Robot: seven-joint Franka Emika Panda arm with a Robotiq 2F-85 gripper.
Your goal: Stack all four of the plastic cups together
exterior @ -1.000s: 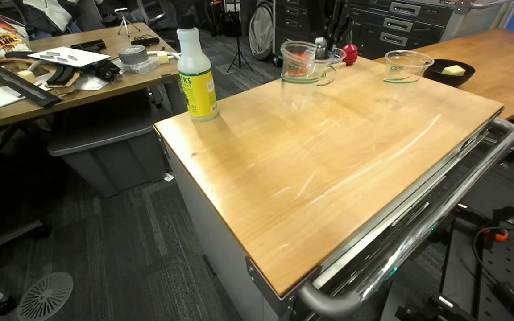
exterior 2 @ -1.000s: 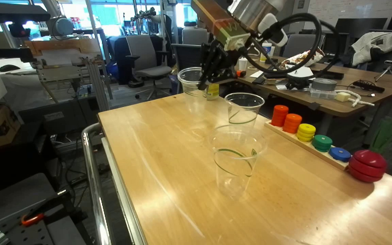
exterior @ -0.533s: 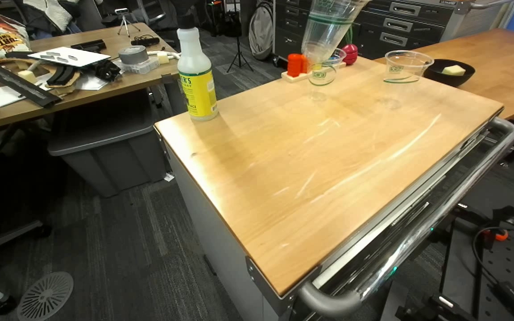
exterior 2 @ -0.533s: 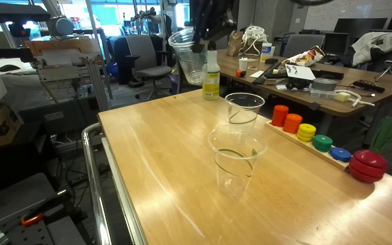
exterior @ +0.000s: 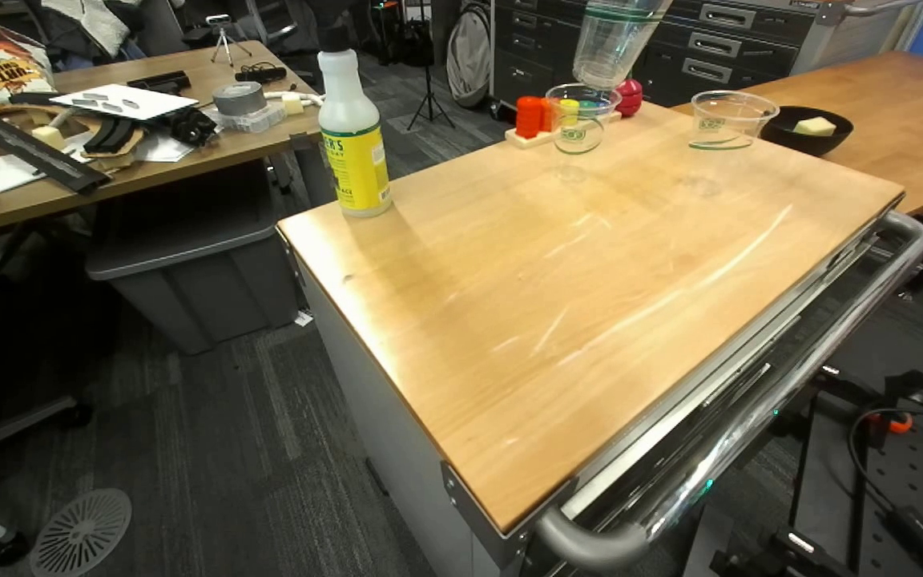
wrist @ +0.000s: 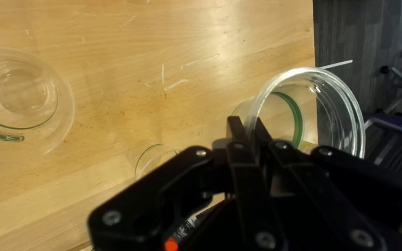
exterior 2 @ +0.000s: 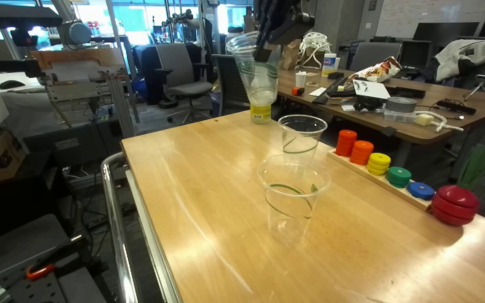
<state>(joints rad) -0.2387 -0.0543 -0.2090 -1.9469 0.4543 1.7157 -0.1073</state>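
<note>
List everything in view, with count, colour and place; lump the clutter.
table: 1, wood, foreground
rail: 1, silver, along the table's side
upright cups: 2, clear, apart on the table
nested cups: apparently 2, clear, tilted, off the table
bottle: 1, pale with yellow label, on the table
board: 1, pale wood, on the table
ring stacks: 5, red, orange, yellow, green, blue, on the board
toy: 1, red with green top, by the board's end
bowl: 1, black, on the next tabletop
desk: 1, brown, cluttered, beyond the table
bin: 1, grey, on the floor
chairs: several, mostly grey, background
fingers: 2, black, gripping the nested cups
</note>
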